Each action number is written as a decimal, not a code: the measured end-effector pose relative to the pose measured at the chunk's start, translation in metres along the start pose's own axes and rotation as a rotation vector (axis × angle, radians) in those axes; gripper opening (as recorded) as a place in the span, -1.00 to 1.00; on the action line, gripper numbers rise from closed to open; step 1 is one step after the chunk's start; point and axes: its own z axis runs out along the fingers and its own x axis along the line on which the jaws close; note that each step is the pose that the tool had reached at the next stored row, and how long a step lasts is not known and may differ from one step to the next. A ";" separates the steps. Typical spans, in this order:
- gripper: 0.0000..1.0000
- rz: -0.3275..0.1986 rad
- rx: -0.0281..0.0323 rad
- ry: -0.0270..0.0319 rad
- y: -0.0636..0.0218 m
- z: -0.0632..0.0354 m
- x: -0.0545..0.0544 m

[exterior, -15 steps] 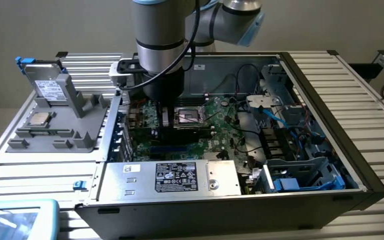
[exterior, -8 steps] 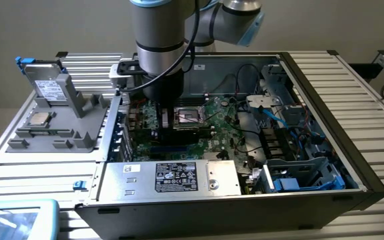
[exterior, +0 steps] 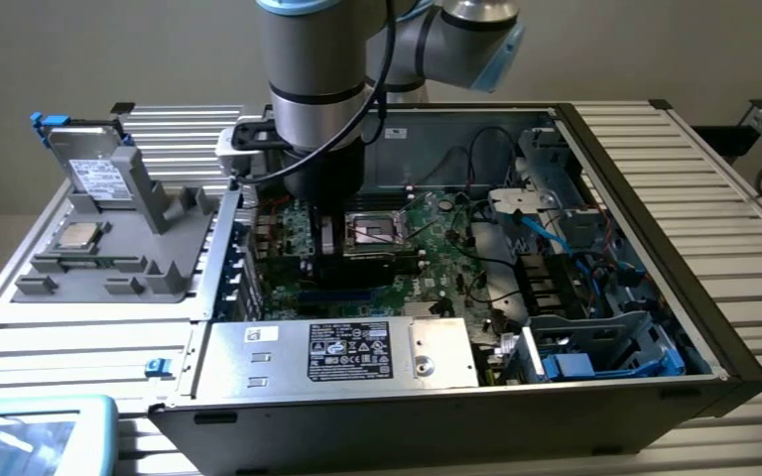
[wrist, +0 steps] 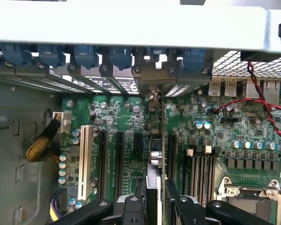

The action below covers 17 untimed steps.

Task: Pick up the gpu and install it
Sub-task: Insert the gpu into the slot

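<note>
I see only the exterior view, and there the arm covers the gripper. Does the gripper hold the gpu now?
Observer: Yes. In the wrist view the gripper is shut on the gpu, seen edge-on between the fingers.
Operator: Over which part of the motherboard is it?
Observer: Over the black expansion slots, apart from the white slot.
Operator: Where does its bracket point?
Observer: The silver bracket end lies by the rear slot openings, near the blue clips.
</note>
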 end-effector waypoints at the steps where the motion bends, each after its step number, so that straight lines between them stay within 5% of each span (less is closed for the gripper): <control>1: -0.45 0.000 -0.0001 0.0001 0.0000 0.0000 0.000; 17: -0.45 0.019 -0.0007 0.0000 -0.0006 0.0000 0.002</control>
